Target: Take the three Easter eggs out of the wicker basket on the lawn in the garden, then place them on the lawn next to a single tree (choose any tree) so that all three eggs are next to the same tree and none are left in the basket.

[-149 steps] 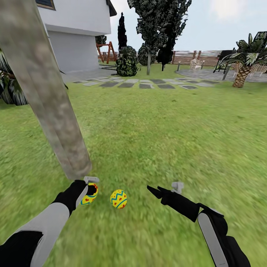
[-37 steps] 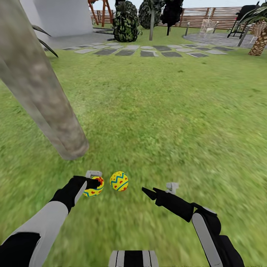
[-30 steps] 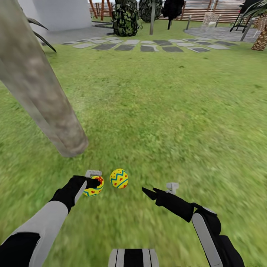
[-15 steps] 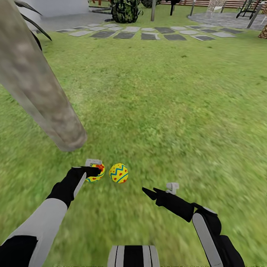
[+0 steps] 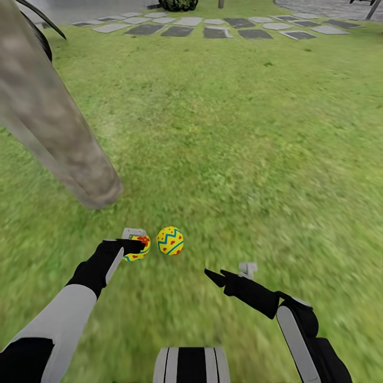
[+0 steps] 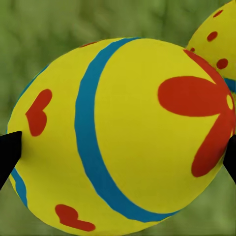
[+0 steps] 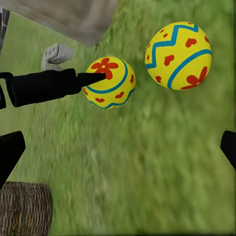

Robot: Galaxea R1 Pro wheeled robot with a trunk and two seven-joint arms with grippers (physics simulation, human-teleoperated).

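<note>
Black fingertips (image 6: 9, 150) of the left gripper (image 5: 135, 246) pinch a yellow egg with a red flower and blue bands (image 6: 118, 132), pressing on its two opposite sides; in the head view this held egg (image 5: 139, 249) sits low over the lawn (image 5: 239, 138). Just beside it, apart from the fingers, a second yellow egg with a blue zigzag (image 5: 170, 240) lies on the grass; the right wrist view shows both, the held egg (image 7: 109, 81) and the free one (image 7: 179, 54). Behind them rises the mottled grey-brown trunk of the tree (image 5: 58, 133), its foot near both eggs. The right gripper (image 5: 213, 275) hovers over bare grass well apart from the eggs, its black fingers (image 7: 10, 150) spread wide with nothing between them. A corner of the tan woven wicker basket (image 7: 24, 206) appears in the right wrist view. Grey paving stones (image 5: 213, 33) line the far edge of the grass. Compared with half a second ago, the camera has tilted further downward, the left gripper and its egg stand almost where they were, and the right gripper is unchanged.
</note>
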